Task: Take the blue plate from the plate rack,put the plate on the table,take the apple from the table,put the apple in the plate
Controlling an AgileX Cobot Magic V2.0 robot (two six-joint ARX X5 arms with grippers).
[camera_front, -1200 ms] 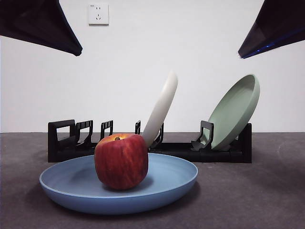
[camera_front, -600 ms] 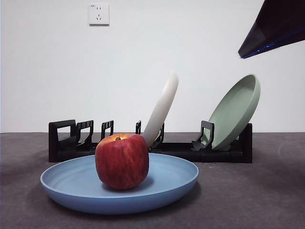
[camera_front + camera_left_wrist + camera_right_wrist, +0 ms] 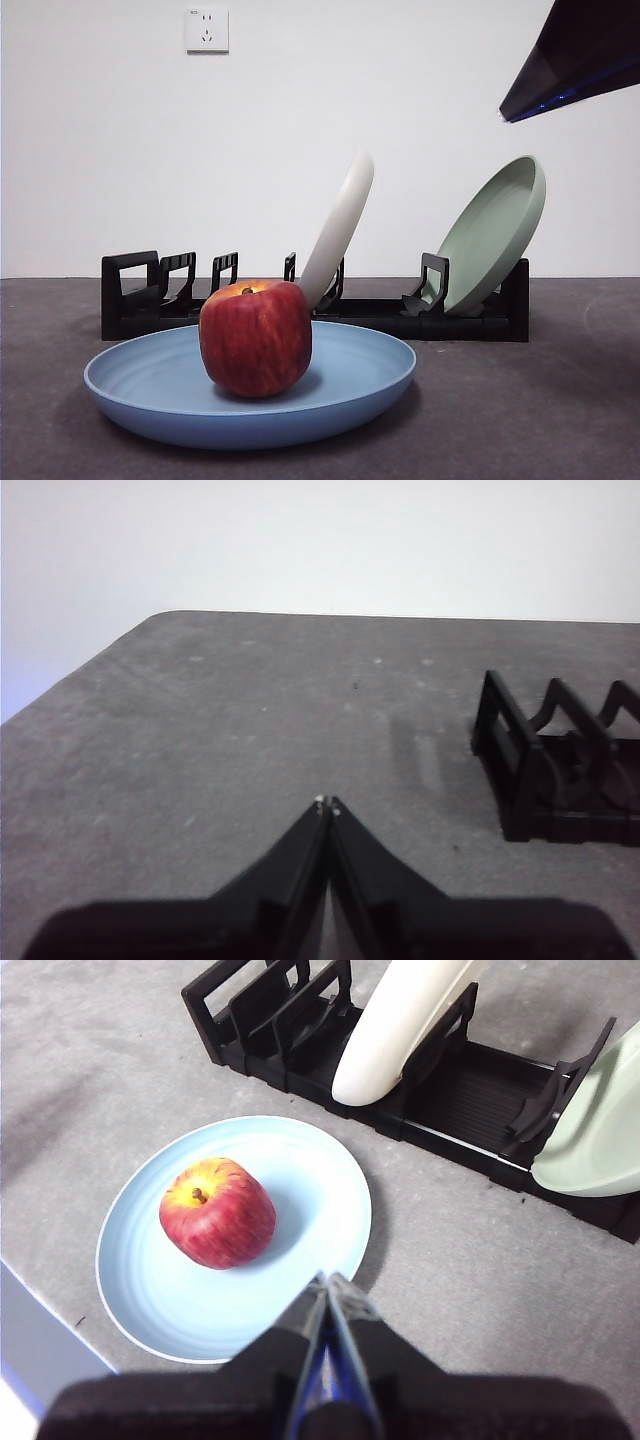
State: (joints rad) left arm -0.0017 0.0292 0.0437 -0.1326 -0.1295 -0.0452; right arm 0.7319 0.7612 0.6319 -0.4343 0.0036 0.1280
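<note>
The red apple (image 3: 255, 338) sits in the light-blue plate (image 3: 350, 385), which lies flat on the dark grey table (image 3: 540, 410) in front of the black plate rack (image 3: 470, 318). The right wrist view shows the apple (image 3: 217, 1213) in the blue plate (image 3: 310, 1195) near the rack (image 3: 460, 1090). My right gripper (image 3: 328, 1280) is shut and empty, held high, off to the right of the blue plate; it shows as a dark tip in the front view (image 3: 580, 60). My left gripper (image 3: 327, 804) is shut and empty over bare table beside the rack's end (image 3: 530, 770).
A cream-white plate (image 3: 340, 228) and a sage-green plate (image 3: 493, 233) lean in the rack. A wall socket (image 3: 206, 29) is on the white wall behind. The table's front edge (image 3: 40, 1305) runs close to the blue plate.
The dark arm tip at the top left of the front view has withdrawn out of sight. The apple, plates and rack have not moved.
</note>
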